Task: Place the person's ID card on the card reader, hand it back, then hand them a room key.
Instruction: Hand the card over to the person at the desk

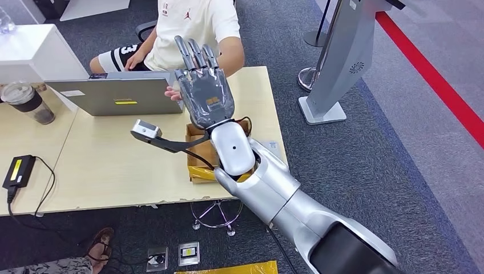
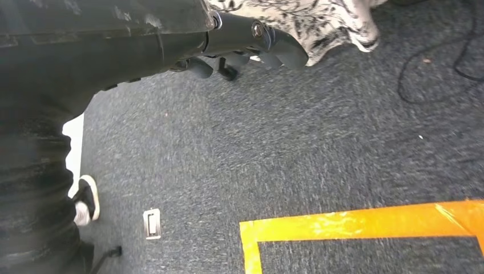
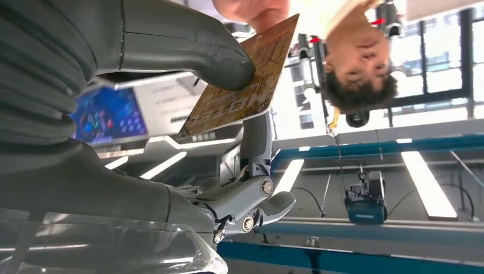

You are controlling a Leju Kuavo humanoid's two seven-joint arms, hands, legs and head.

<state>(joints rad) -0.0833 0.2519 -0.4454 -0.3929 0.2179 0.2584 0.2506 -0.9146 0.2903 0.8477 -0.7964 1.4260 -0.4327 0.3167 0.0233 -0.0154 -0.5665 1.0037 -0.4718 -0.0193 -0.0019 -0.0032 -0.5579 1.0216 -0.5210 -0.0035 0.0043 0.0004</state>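
Observation:
My right hand (image 1: 204,85) is raised above the far edge of the table (image 1: 114,165), its back toward me and its fingers pointing up at the seated person (image 1: 194,25). In the right wrist view a brown patterned card (image 3: 245,80) with pale lettering lies under my thick grey thumb (image 3: 188,48), pinched against the fingers. The person's fingertips (image 3: 251,10) hold the card's far end. My left hand (image 2: 251,40) hangs beside my body above the carpet, fingers loosely apart and holding nothing. A flat black device (image 1: 17,170) with a yellow label and a cable lies at the table's near left.
A silver laptop (image 1: 114,94) stands open in front of the person, with a lidded cup (image 1: 28,103) to its left. An open cardboard box (image 1: 200,157) sits under my right wrist. A grey kiosk stand (image 1: 337,68) rises on the carpet to the right. Orange tape (image 2: 365,222) marks the floor.

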